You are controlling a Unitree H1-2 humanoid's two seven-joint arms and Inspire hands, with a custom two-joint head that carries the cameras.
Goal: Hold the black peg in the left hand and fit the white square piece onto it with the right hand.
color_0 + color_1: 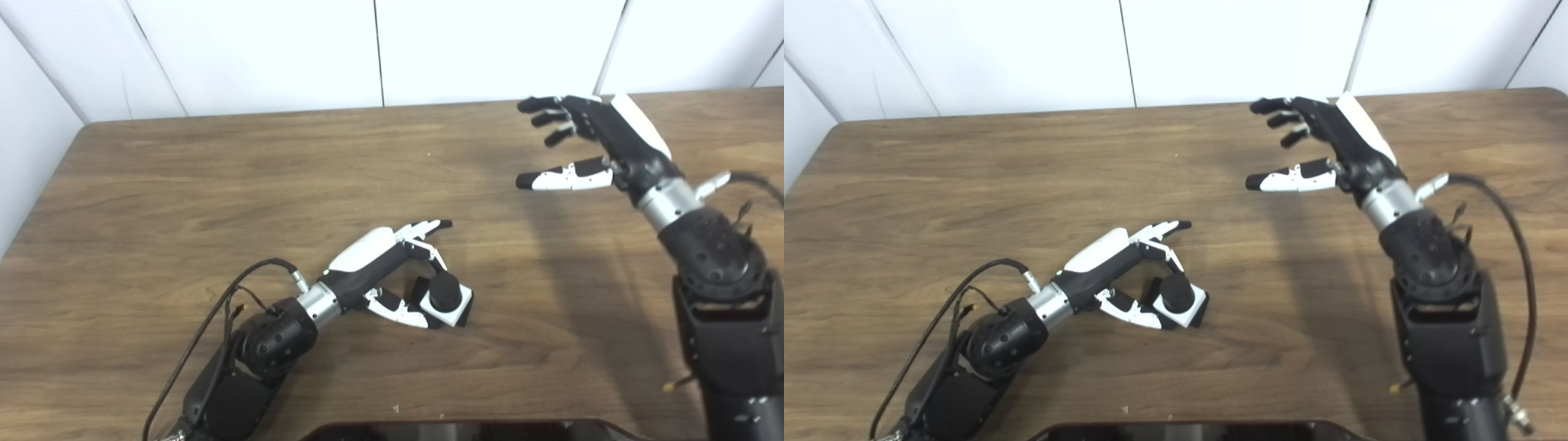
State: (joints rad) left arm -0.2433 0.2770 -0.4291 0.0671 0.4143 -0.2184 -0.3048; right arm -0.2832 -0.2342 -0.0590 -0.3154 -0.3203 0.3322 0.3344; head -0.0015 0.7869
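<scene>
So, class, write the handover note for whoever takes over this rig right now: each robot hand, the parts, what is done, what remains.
Left robot hand: low on the table, fingers curled around the assembly; whether it grips or only rests there is unclear.
Right robot hand: raised to the far right, open, holding nothing.
Parts: the black peg stands up through the white square piece, both on the table at the left hand.
Done: the piece appears fitted onto the peg.
Left: confirm seating, then withdraw the left hand.
</scene>
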